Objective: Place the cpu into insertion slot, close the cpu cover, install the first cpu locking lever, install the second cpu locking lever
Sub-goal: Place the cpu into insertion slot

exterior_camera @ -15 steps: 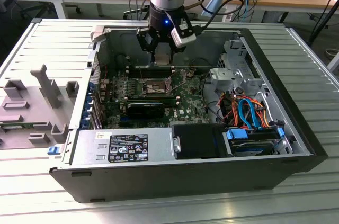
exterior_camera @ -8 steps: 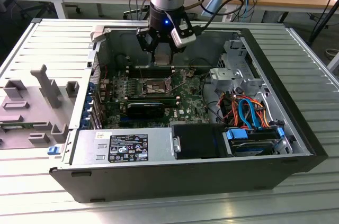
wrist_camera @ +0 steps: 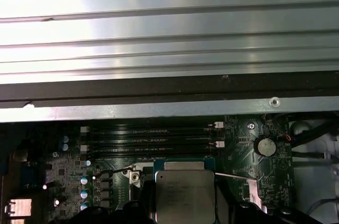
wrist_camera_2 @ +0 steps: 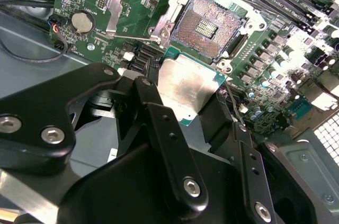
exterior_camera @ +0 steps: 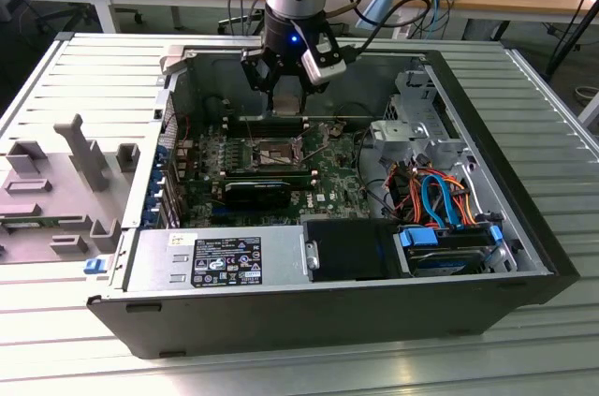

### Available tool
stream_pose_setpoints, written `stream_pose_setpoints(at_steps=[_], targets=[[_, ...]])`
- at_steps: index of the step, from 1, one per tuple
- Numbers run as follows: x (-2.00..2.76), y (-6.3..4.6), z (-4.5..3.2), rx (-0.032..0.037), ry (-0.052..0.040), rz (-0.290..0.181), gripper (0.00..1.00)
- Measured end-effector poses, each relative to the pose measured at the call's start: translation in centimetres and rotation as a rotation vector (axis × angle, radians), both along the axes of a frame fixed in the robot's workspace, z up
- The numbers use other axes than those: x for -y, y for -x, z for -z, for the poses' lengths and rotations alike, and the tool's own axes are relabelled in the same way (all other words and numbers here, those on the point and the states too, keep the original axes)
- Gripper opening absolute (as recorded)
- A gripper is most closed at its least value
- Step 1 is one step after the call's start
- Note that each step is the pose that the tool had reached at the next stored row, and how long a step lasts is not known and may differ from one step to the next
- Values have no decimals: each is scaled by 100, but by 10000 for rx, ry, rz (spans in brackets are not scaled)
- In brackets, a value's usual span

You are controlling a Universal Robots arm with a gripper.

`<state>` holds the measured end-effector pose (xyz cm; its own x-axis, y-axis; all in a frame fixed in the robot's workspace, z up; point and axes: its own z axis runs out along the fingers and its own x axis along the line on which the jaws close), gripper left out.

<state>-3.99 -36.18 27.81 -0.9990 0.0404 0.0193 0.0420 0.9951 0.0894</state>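
Inside the open computer case, the gripper hangs above the green motherboard, clamped on the cpu. The chip's silvery top shows between the black fingers in the second wrist view. In the exterior view the gripper sits at about twelve o'clock from the insertion slot. The cpu is held apart from that slot, which lies uncovered with its contacts bare. A grey fixture lies at nine o'clock from the case.
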Motion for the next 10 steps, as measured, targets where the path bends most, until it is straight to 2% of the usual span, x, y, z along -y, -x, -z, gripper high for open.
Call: stream_pose_setpoints(at_steps=[10], targets=[[0, 0, 0, 0, 1, 183, 55]])
